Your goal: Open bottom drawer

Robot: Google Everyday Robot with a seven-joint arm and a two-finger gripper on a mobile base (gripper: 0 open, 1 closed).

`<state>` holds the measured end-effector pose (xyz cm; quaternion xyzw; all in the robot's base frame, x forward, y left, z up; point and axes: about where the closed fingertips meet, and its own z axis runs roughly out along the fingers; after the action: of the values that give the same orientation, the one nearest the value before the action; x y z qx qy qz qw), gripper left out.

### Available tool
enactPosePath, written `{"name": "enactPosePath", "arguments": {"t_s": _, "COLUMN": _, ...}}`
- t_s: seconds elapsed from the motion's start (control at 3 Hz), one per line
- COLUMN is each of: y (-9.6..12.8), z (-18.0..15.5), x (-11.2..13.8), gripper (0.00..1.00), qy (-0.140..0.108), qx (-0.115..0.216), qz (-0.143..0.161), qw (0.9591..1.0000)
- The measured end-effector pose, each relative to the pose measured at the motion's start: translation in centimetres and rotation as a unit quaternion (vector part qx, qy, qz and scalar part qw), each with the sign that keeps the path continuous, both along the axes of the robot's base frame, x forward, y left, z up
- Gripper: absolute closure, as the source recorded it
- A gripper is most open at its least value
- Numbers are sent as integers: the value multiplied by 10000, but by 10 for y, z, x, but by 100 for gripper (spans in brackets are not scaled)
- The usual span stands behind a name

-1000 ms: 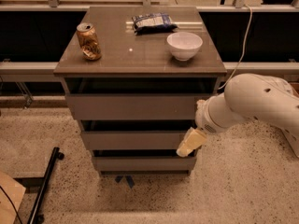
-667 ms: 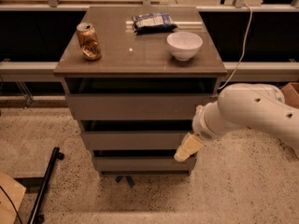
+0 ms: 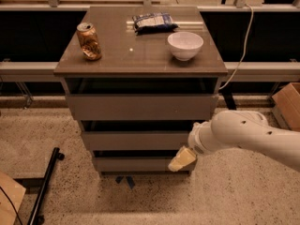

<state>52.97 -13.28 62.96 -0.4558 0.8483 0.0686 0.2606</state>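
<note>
Centre of the scene: a grey-brown three-drawer cabinet (image 3: 140, 60), seen from above and in front. Reaching in from the cabinet's right, low down: a thick white robot arm (image 3: 248, 135), crossing the cabinet's lower right corner and covering the right end of the middle drawer front (image 3: 136, 140).

Lowest in the cabinet, under a dark gap: the bottom drawer (image 3: 133, 164), flat front, no handle, none of its inside showing. At that drawer's right end, against or just in front of the panel: the gripper (image 3: 182, 159), pale yellow at the tip, pointing down and left. How wide the claw stands: cannot tell. Contact with the panel: cannot tell either.

Right of the cabinet, near the wall: an open cardboard box (image 3: 288, 104). Left of the cabinet, lying on the floor: a black bar (image 3: 44, 186), and beyond it a light wooden corner (image 3: 7, 200) at the edge of view. On the cabinet's top, right side: a white bowl (image 3: 185, 45), upright. Behind the bowl, towards the middle: a blue-and-white snack bag (image 3: 153, 21), lying flat. On the top's left side, well apart from both: a dented drink can (image 3: 89, 41), upright. Hanging down behind the cabinet's right edge: a pale cable (image 3: 241, 46). Just in front of the cabinet's base: small blue tape marks (image 3: 125, 179).

Under and around the cabinet: speckled beige stone floor (image 3: 234, 196). Behind the cabinet: a pale horizontal rail (image 3: 28, 69) across a dark recess.
</note>
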Motion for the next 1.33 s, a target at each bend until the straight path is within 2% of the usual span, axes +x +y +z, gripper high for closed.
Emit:
{"name": "enactPosePath", "arguments": {"t_s": 0.33, "y": 6, "z": -34, "x": 10, "gripper": 0, "qy": 105, "qx": 164, "qz": -24, "qw": 9998}}
{"name": "enactPosePath", "arguments": {"t_s": 0.67, "y": 6, "z": -38, "x": 9, "gripper": 0, "qy": 141, "qx": 176, "qz": -25, "qw": 9997}}
{"name": "enactPosePath", "arguments": {"t_s": 1.0, "y": 2, "z": -51, "x": 0, "gripper": 0, "qy": 328, "qx": 224, "qz": -89, "qw": 9992}}
{"name": "enactPosePath", "arguments": {"t_s": 1.33, "y": 9, "z": -77, "x": -2, "gripper": 0, "qy": 430, "qx": 326, "qz": 49, "qw": 9985}}
